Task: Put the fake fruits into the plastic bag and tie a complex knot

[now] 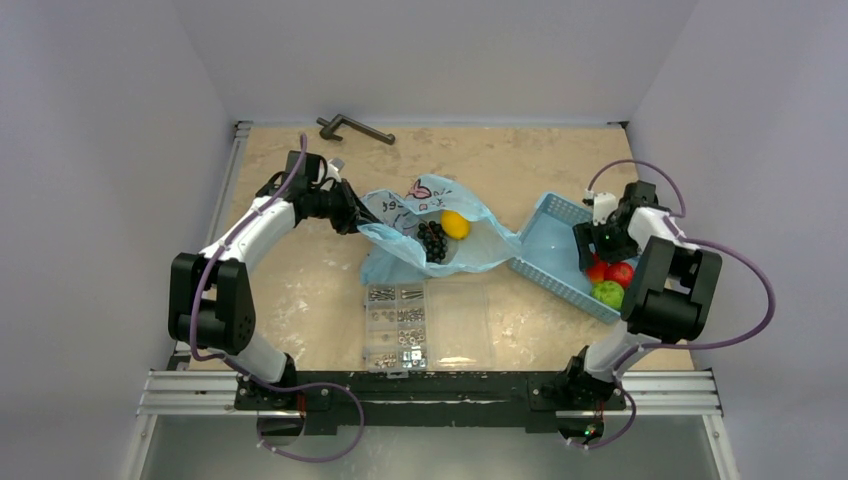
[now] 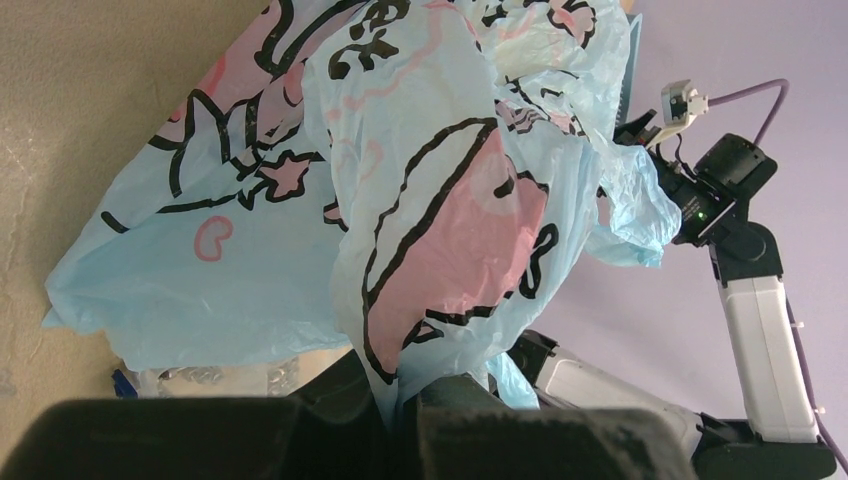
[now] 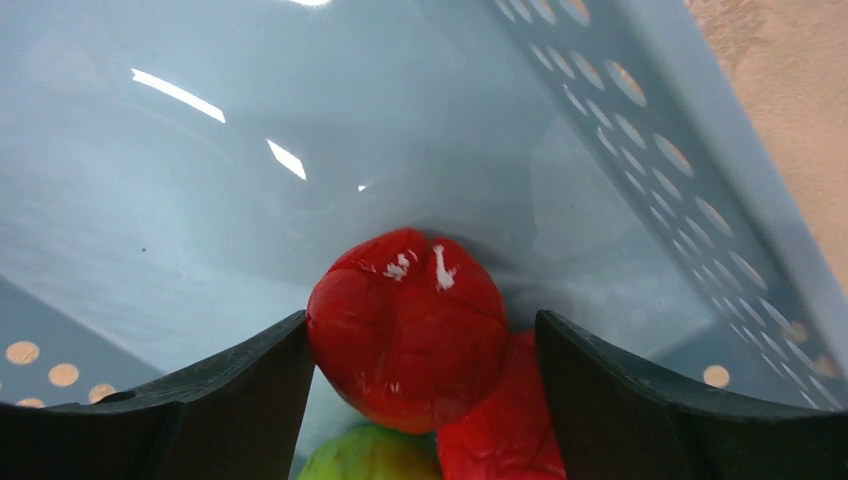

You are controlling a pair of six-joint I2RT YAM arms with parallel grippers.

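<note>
The light-blue plastic bag (image 1: 400,215) with its pink and black print lies open mid-table. A yellow lemon (image 1: 455,224) and a dark grape bunch (image 1: 433,242) sit in its mouth. My left gripper (image 1: 358,222) is shut on the bag's left edge; in the left wrist view the film (image 2: 440,200) runs down between the closed fingers (image 2: 405,395). My right gripper (image 1: 592,250) is open, low inside the blue basket (image 1: 550,215). Its jaws (image 3: 420,335) stand on either side of a shiny red fruit (image 3: 405,325). A second red fruit (image 3: 500,425) and a green one (image 3: 365,455) lie beside it.
A clear compartment box of screws (image 1: 400,325) sits in front of the bag. A dark metal tool (image 1: 355,128) lies at the table's far edge. The basket's slotted wall (image 3: 660,170) rises to the right of my right gripper. White walls enclose the table.
</note>
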